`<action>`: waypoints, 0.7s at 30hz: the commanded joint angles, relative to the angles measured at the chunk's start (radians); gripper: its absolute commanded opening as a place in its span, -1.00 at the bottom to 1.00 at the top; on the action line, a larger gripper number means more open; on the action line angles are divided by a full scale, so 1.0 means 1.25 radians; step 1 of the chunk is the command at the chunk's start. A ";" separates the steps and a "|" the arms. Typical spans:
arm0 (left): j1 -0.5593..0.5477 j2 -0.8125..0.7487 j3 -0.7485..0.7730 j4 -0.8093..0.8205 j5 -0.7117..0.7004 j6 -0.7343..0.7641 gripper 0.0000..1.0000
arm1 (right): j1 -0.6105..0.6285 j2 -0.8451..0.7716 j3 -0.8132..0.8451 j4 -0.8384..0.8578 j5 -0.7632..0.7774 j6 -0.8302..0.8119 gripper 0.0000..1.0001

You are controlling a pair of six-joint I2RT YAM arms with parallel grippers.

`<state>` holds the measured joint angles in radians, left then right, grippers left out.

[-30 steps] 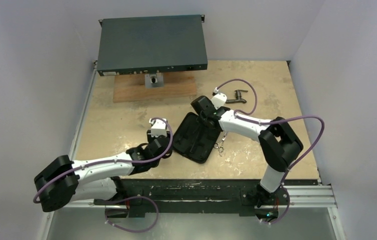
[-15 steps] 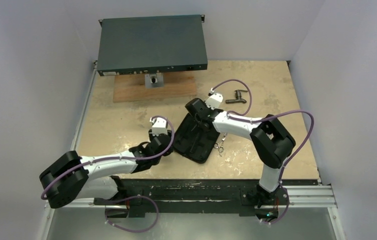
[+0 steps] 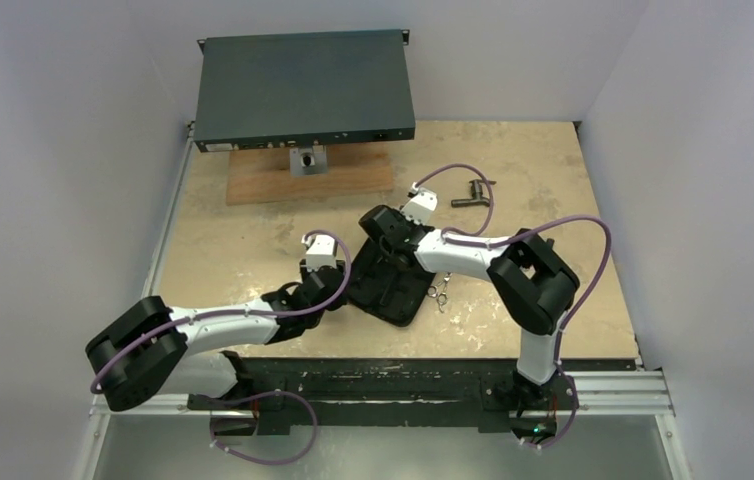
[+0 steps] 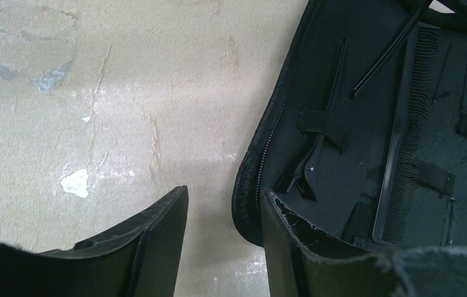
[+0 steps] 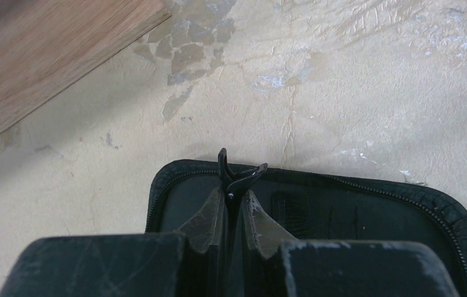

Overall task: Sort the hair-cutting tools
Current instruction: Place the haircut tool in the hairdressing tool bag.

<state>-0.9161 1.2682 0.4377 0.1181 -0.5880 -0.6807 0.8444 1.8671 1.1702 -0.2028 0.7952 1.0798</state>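
An open black zip case (image 3: 393, 290) lies mid-table. A slim black comb (image 4: 404, 148) sits under its straps, and a thin black clip (image 4: 318, 161) is tucked under another strap. My right gripper (image 5: 234, 193) is shut on a second thin black clip-like piece (image 5: 238, 174) and holds it over the case's far end (image 5: 373, 204). In the top view it (image 3: 373, 238) hovers there. My left gripper (image 4: 225, 195) is open and straddles the case's left rim (image 4: 248, 204), one finger over the table, one over the lining. Small silver scissors (image 3: 440, 293) lie right of the case.
A dark T-shaped fitting (image 3: 473, 190) lies at the back right. A wooden board (image 3: 253, 185) and a large dark flat box (image 3: 303, 90) stand at the back. The right arm's elbow (image 3: 533, 285) is just right of the scissors.
My right gripper has moved left with the clip-like piece, toward the case's far end. My left gripper has come down a little over the case's left rim.
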 commanded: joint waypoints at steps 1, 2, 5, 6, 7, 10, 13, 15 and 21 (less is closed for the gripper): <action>0.007 0.002 -0.005 0.033 0.006 -0.019 -0.08 | 0.011 0.007 0.005 0.027 0.050 0.026 -1.00; 0.007 0.002 -0.005 0.032 0.006 -0.019 -0.09 | 0.014 0.007 0.002 0.030 0.049 0.024 -1.00; 0.009 0.005 -0.007 0.032 0.006 -0.022 -0.09 | 0.020 0.004 -0.004 0.037 0.047 0.022 -1.00; 0.009 0.006 -0.007 0.032 0.006 -0.023 -0.09 | 0.022 0.004 -0.006 0.042 0.047 0.021 -1.00; 0.009 0.008 -0.007 0.032 0.007 -0.025 -0.09 | 0.025 0.002 -0.009 0.043 0.047 0.022 -1.00; 0.009 0.012 -0.008 0.036 0.010 -0.027 -0.10 | 0.033 0.003 -0.012 0.047 0.041 0.022 -1.00; 0.010 0.013 -0.009 0.038 0.011 -0.028 -0.11 | 0.040 0.005 -0.014 0.048 0.030 0.023 -1.00; 0.010 0.013 -0.008 0.038 0.011 -0.029 -0.13 | 0.042 0.005 -0.016 0.045 0.021 0.027 -1.00; 0.010 0.011 -0.013 0.041 0.012 -0.030 -0.15 | 0.049 -0.002 -0.026 0.026 -0.001 0.041 -1.00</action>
<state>-0.9096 1.2812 0.4324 0.1257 -0.5762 -0.6971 0.8970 1.8790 1.1522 -0.1661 0.7906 1.0977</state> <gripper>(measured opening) 0.430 0.053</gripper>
